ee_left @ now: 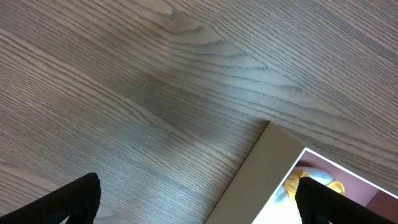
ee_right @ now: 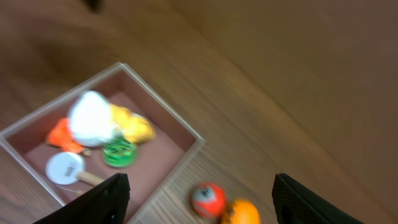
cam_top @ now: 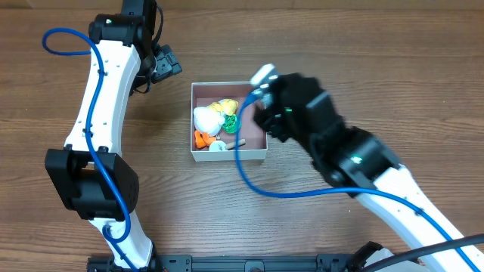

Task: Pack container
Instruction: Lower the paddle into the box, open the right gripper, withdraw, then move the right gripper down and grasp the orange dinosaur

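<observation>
- While toys point(cam_top: 215, 117) lie inside it, container point(cam_top: 227, 156) rests mid bench point(cam_top: 340, 45).
- Left gripper point(ee_left: 199, 194): jaws wide apart, empty, near container corner.
- Right gripper point(ee_right: 200, 194): jaws spread, empty, beside container.

Three downward views, container point(cam_top: 228, 156) in common

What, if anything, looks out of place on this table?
Two small toys lie outside the container: a red toy and an orange toy, side by side on the table just past its wall. The rest of the toys sit inside. Only the blurred right wrist view shows the two strays.
</observation>
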`<control>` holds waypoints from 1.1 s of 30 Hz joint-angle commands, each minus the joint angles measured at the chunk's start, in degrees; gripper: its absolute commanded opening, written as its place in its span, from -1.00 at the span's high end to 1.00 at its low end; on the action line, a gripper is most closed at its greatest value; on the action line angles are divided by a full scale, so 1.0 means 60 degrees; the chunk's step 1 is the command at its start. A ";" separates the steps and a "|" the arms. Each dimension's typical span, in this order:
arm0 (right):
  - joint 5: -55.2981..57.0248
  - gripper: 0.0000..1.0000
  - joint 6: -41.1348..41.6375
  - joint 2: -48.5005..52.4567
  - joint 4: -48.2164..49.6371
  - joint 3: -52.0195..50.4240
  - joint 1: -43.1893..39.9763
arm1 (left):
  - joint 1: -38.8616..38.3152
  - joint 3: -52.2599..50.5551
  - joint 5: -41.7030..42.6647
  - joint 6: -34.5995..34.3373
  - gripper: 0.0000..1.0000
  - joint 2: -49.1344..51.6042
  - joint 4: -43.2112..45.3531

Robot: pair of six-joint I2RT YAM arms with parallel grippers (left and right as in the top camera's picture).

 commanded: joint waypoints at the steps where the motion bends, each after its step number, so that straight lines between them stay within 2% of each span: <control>1: 0.1086 -0.52 0.1585 0.0138 -0.0736 0.0022 -0.1373 | 0.0000 0.0095 0.0080 -0.0186 -1.00 -0.0226 -0.0015; 7: -0.1887 -0.57 0.2616 0.0729 -0.1002 0.0011 -0.4703 | 0.0000 0.0095 0.0080 -0.0186 -1.00 -0.0226 -0.0015; 9: -0.2714 -0.67 0.2616 0.1045 -0.0878 0.0011 -0.5431 | 0.0000 0.0095 0.0080 -0.0189 -1.00 -0.0226 -0.0018; 12: -0.2980 -0.80 0.2484 0.1861 -0.0790 0.0011 -0.6087 | 0.0000 0.0095 0.0080 -0.0186 -1.00 -0.0226 -0.0018; 23: -0.3129 -0.97 0.2255 0.4936 -0.0459 0.0007 -0.5909 | 0.0000 0.0095 0.0080 -0.0186 -1.00 -0.0226 -0.0015; 30: -0.3872 -0.97 0.2233 0.6127 -0.0481 0.0007 -0.5894 | 0.0000 0.0095 0.0080 -0.0186 -1.00 -0.0226 -0.0015; 31: -0.3869 -0.95 0.2229 0.6211 -0.0514 0.0007 -0.5894 | 0.0000 0.0095 0.0080 -0.0186 -1.00 -0.0226 -0.0015; 33: -0.3869 -0.56 0.2229 0.6269 -0.0612 0.0007 -0.5894 | 0.0000 0.0095 0.0080 -0.0186 -1.00 -0.0226 -0.0015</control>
